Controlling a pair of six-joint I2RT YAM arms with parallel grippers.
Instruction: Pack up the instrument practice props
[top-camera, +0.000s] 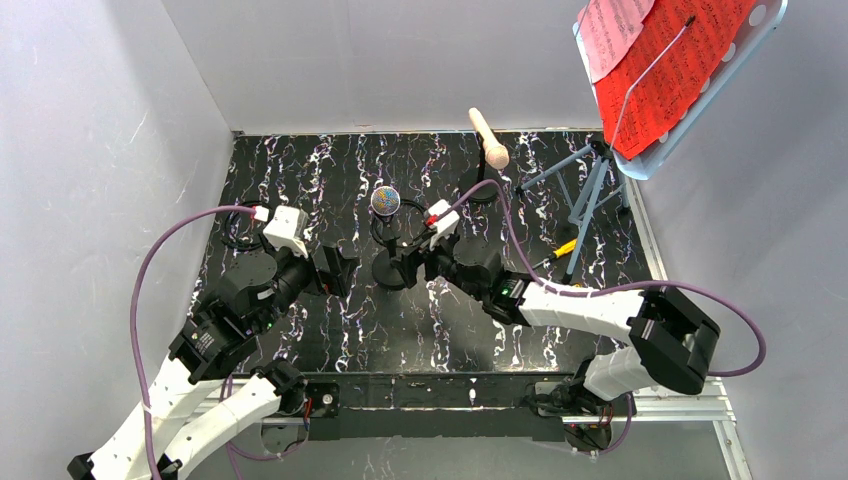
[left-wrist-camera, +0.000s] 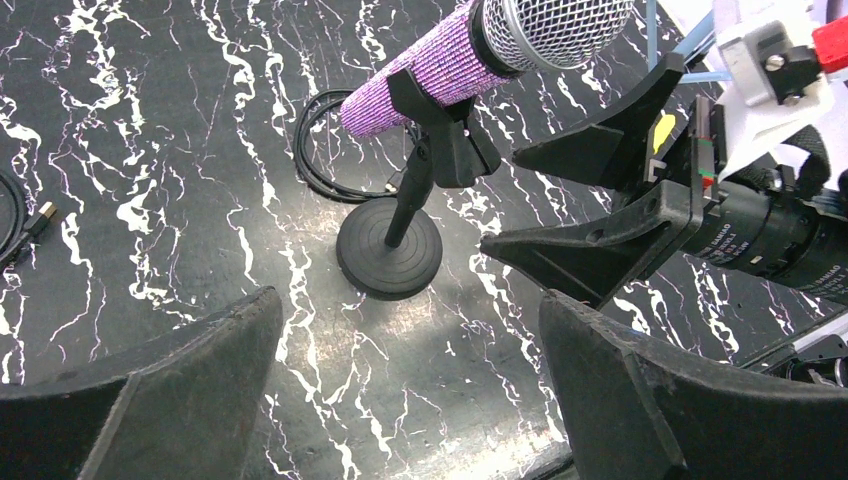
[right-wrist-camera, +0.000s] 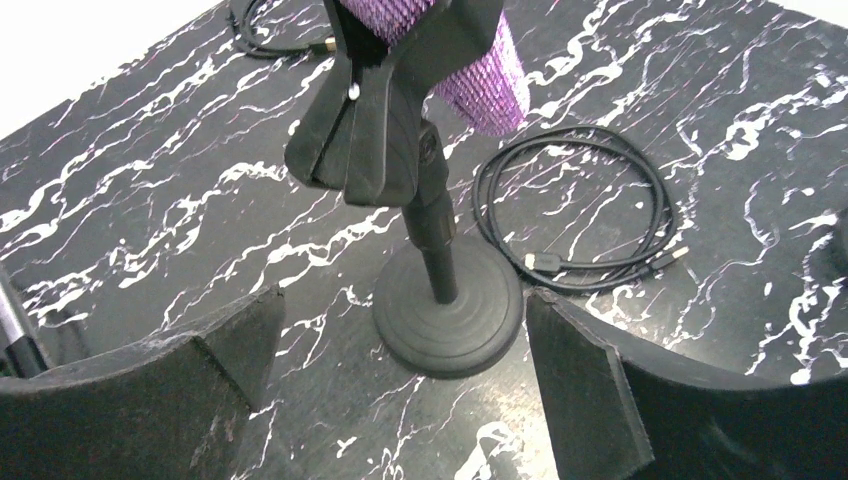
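The purple glitter microphone (top-camera: 385, 200) with silver grille sits clipped in a short black post whose round base (top-camera: 390, 272) stands mid-table. My left gripper (top-camera: 338, 270) is open and empty just left of the base. My right gripper (top-camera: 404, 262) is open just right of it. In the left wrist view the microphone (left-wrist-camera: 420, 75), base (left-wrist-camera: 390, 247) and right gripper (left-wrist-camera: 500, 200) show ahead of my open left gripper (left-wrist-camera: 410, 400). In the right wrist view the base (right-wrist-camera: 450, 310) lies just ahead of my open right gripper (right-wrist-camera: 400, 370). The cream microphone (top-camera: 489, 138) stands on the second post (top-camera: 483, 190). Red pages (top-camera: 670, 70) and pink pages (top-camera: 612, 30) rest on a tilted tray.
A blue-grey tripod music stand (top-camera: 590, 185) holds the tray at the back right. A yellow-handled screwdriver (top-camera: 563, 247) lies by its foot. A coiled black cable (right-wrist-camera: 580, 210) lies beside the post base, and another cable (left-wrist-camera: 20, 215) lies at the left. Grey walls enclose three sides.
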